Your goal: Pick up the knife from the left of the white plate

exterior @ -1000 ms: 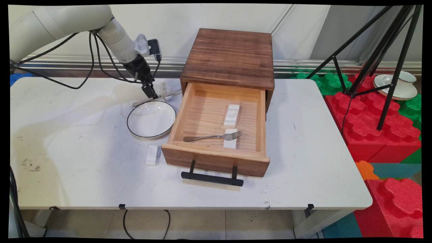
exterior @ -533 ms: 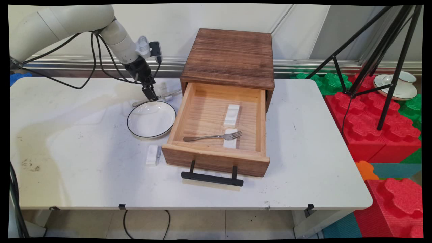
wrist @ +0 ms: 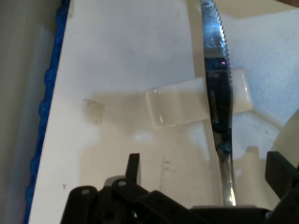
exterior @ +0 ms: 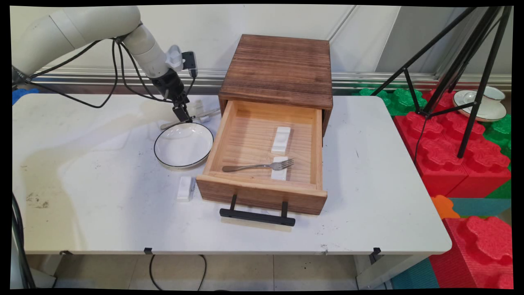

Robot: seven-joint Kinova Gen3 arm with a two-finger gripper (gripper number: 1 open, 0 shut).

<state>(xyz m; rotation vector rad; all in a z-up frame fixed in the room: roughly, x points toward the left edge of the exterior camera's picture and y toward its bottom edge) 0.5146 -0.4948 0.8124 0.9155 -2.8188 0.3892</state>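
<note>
The end effector (exterior: 183,116) is held low over the far left part of the counter (exterior: 102,205), just beyond the far rim of a white plate (exterior: 183,145) with a dark edge. In the hand view its two fingers (wrist: 133,169) are spread wide, one at each side of the lower picture, and nothing is clamped between them. A serrated table knife (wrist: 218,98) lies between the fingers, nearer one of them; whether either touches it cannot be told. The knife is propped across a white rest (wrist: 182,106), so the blade is kept off the counter, presumably so that the knife can be taken from above. Its long axis runs roughly along the counter's far edge: in the main view the handle end points toward the counter's left side and the other end toward the wooden box (exterior: 280,69); in the hand view the toothed blade points away from the camera.

The box stands at the counter's far edge with its drawer (exterior: 262,159) pulled out toward the near edge. Inside, a fork (exterior: 258,166) is laid with its tines over one white rest (exterior: 279,174), and a second white rest (exterior: 281,139) lies bare behind it. Another white rest (exterior: 185,188) is set on the counter just beside the drawer's front left corner.
</note>
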